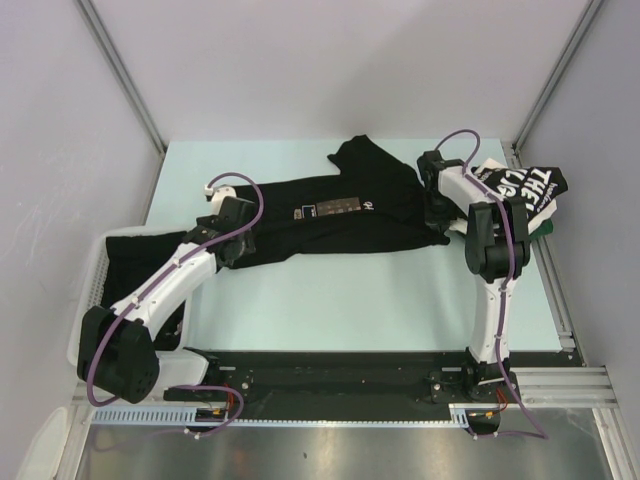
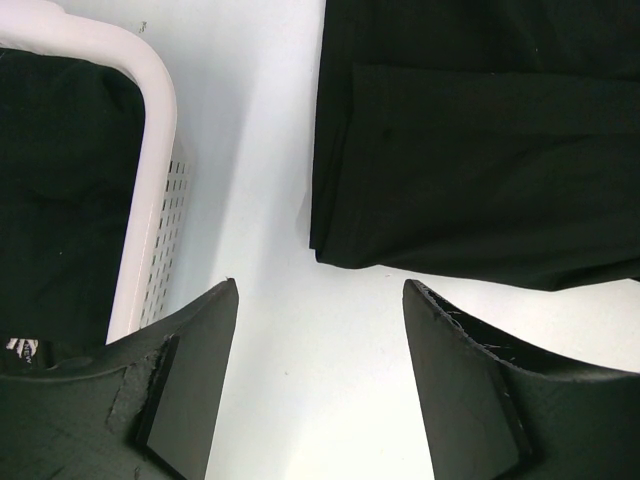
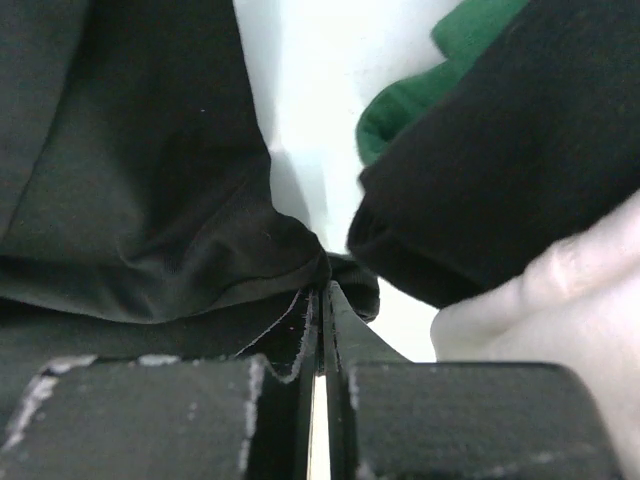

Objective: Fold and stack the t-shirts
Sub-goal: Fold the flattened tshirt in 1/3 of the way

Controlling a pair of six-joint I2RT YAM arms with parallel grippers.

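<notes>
At left, we note black cloth (image 1: 140,250) in the white mesh basket (image 2: 155,140); left gripper (image 2: 320,285) gapes beside it, right gripper (image 3: 322,292) pinches the spread black t-shirt (image 1: 340,215).

A spread t-shirt (image 1: 340,215) lies across the middle of the table (image 1: 350,300). Just beside it, at upper right, sits a stack of folded t-shirts (image 1: 520,188). At the left edge, a basket (image 1: 85,305) holds another t-shirt (image 1: 140,250).

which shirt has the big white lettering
The folded t-shirt at the far right. The spread t-shirt in the middle shows only a small chest print; the black shirt in the basket shows just a bit of white print.
</notes>
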